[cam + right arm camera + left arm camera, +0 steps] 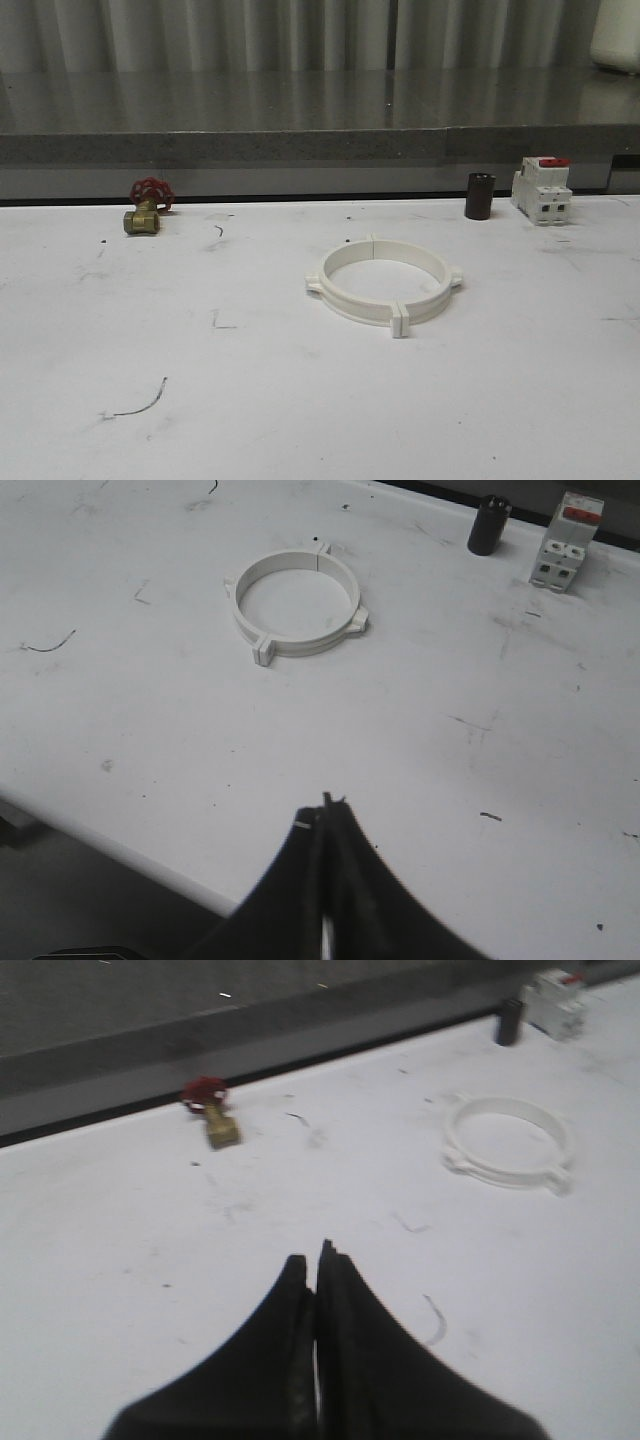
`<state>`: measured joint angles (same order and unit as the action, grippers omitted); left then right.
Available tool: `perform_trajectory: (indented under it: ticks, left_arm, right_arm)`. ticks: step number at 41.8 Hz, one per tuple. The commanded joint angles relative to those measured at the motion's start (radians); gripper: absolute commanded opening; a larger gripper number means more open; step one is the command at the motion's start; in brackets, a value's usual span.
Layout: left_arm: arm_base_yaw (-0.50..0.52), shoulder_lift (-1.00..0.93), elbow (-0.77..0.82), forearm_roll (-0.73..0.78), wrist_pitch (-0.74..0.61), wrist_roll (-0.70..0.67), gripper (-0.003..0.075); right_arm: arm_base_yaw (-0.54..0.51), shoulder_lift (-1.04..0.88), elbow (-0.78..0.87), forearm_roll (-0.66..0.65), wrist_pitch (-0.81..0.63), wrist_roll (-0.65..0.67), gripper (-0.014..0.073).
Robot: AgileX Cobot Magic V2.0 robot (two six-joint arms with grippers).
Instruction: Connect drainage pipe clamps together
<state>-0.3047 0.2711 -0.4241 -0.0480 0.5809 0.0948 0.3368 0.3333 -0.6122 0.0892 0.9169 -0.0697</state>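
We see the drainage pipe clamps (383,281) lying as one closed ring at the middle of the white desk (300,400).
Our left end effector (316,1290) and right end effector (326,815) are each pressed together, holding nothing, well apart from the ring. Far left sits a brass valve (145,210) with a red handwheel; far right, a dark cylinder (480,196) beside a red-topped breaker (541,189). We can read no writing.

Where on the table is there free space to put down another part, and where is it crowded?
The widest bare patch lies in front of the clamp ring, toward the near edge. Another lies between the ring and the brass valve. The far right is crowded: the dark cylinder stands close beside the breaker.
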Motion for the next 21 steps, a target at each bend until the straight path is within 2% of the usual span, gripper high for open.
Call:
perform_trajectory:
  ticks: [1, 9, 21]
  left_arm:
    - [0.088, -0.076, 0.072, -0.003, -0.179, -0.003, -0.002]
    - [0.178, -0.23, 0.216, -0.007, -0.289, -0.003, -0.002]
    - [0.199, -0.289, 0.364, -0.026, -0.491, -0.003, -0.002]
  right_arm:
    - [-0.001, 0.007, -0.02, 0.006, -0.062, 0.002, -0.0117]
    - [-0.001, 0.007, -0.02, 0.006, -0.062, 0.002, -0.0117]
    - [-0.001, 0.007, -0.02, 0.006, -0.062, 0.002, -0.0117]
